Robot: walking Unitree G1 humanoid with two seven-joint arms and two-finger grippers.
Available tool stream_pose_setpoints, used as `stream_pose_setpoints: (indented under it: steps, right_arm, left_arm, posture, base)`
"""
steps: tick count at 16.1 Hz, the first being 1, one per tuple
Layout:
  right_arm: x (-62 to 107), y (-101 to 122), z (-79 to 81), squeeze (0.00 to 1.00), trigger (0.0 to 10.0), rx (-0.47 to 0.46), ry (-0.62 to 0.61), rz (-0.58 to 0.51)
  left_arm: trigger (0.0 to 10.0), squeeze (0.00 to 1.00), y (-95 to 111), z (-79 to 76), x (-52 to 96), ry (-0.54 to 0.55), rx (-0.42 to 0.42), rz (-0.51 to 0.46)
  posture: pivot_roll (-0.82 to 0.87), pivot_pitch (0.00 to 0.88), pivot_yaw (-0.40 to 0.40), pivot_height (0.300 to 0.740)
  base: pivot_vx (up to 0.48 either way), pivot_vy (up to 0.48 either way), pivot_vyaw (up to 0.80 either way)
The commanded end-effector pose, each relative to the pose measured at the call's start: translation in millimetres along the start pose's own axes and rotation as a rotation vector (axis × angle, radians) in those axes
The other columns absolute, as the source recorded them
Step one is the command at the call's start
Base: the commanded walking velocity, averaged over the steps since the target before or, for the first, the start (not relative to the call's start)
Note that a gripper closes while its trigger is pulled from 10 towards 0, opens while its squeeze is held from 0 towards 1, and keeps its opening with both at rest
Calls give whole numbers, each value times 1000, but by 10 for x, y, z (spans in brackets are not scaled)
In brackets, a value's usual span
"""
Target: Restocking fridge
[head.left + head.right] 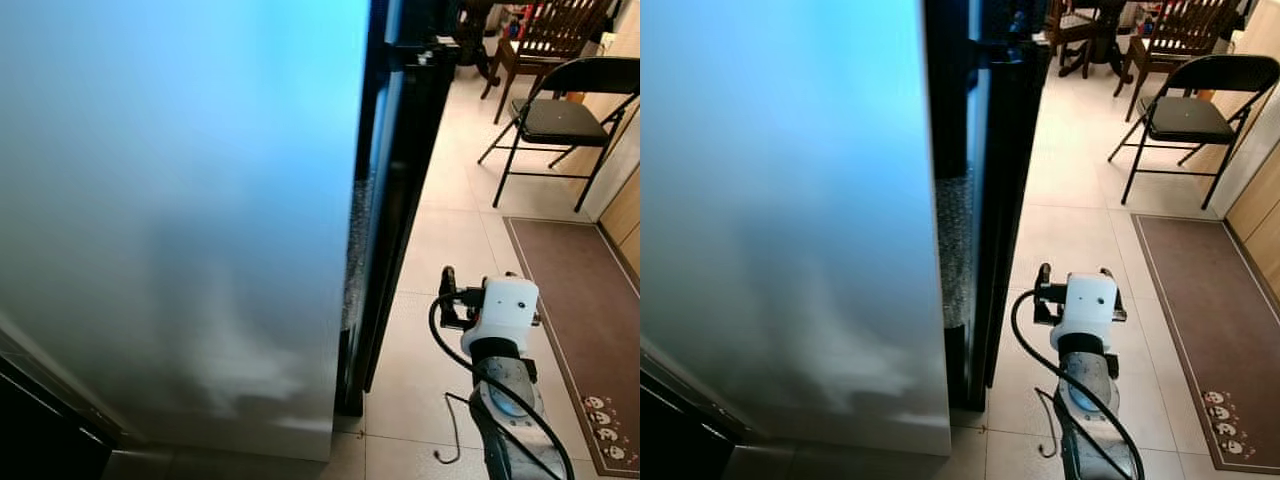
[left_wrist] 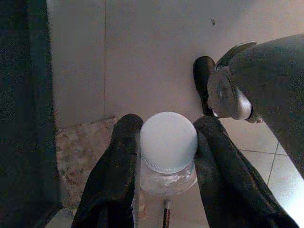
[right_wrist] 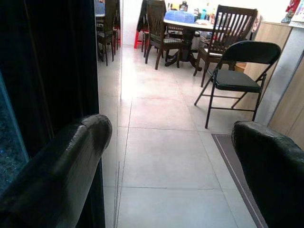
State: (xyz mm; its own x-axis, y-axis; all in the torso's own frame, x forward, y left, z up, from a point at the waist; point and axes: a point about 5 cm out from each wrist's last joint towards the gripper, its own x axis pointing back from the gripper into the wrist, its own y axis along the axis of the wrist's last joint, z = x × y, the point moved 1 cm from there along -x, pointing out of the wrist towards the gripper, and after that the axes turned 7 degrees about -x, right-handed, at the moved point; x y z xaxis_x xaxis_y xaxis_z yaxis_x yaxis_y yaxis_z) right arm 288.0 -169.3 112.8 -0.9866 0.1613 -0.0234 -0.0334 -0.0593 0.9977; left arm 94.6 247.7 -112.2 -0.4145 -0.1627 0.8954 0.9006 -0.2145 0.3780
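Bottle point(image 2: 168, 152) clamped btwn left gripper point(image 2: 164, 156) jaws.

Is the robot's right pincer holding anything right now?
No: in the right wrist view the right pincer stands open, with bare floor tiles and a folding chair visible between its fingers.

The bottle point(image 2: 168, 156) below its cap is cut off at the frame's lower edge, flanked by tool fingers point(image 2: 114, 180).

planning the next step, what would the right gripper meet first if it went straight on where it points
Probably nothing soon: the right gripper, fingers open, looks along bare floor tiles; the black folding chair stands far ahead, slightly aside.
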Motion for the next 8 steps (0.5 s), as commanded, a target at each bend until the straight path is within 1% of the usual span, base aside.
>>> stream_pose_setpoints:
  steps: [1, 8]
  right_arm:
    - [-21, 4, 34, 0, 10000, -5, 15, 5]
    - [-43, 13, 46, 0, 10000, -8, 22, 3]
  left_arm:
    - [10000, 0, -40, -1, 7, -2, 6, 16]
    - [10000, 0, -35, -3, 5, -5, 10, 16]
  posture:
    - [-57, 0, 10, 740]
    - [-57, 0, 9, 740]
  base:
    - [0, 0, 0]
    - [0, 0, 0]
